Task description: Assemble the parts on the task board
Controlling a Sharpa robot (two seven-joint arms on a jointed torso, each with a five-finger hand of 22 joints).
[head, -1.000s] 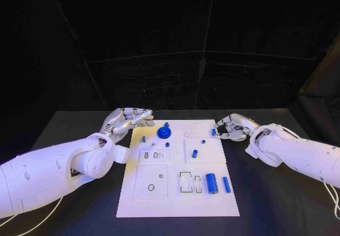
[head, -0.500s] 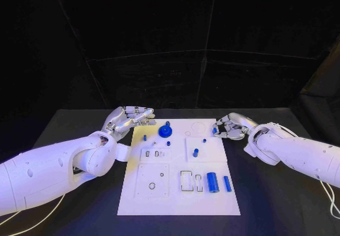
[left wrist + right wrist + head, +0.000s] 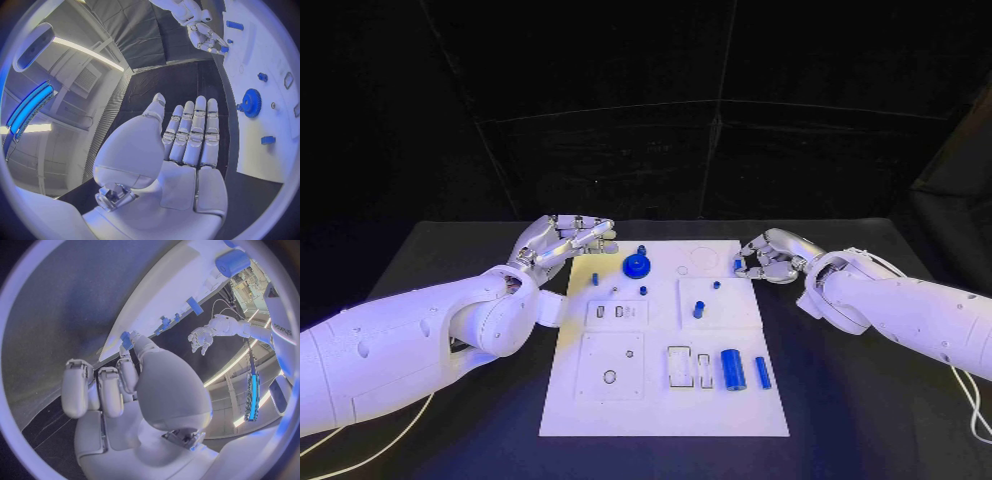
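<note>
Left hand (image 3: 564, 240) raised beside the far left corner of the task board (image 3: 664, 400), fingers straight, close together, holding nothing, right hand (image 3: 769, 256) at the board's far right edge, fingers curled, thumb and a finger pinching a small blue part (image 3: 737, 266), blue gear (image 3: 636, 266) standing on the board near the left hand.

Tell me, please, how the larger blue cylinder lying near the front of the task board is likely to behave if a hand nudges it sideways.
The blue cylinder lies on its round side on the flat task board, so it would probably roll rather than slide. It looks like rigid, smooth plastic, so it may slip in a light pinch. The thinner blue rod lies close beside it and could get knocked.
</note>
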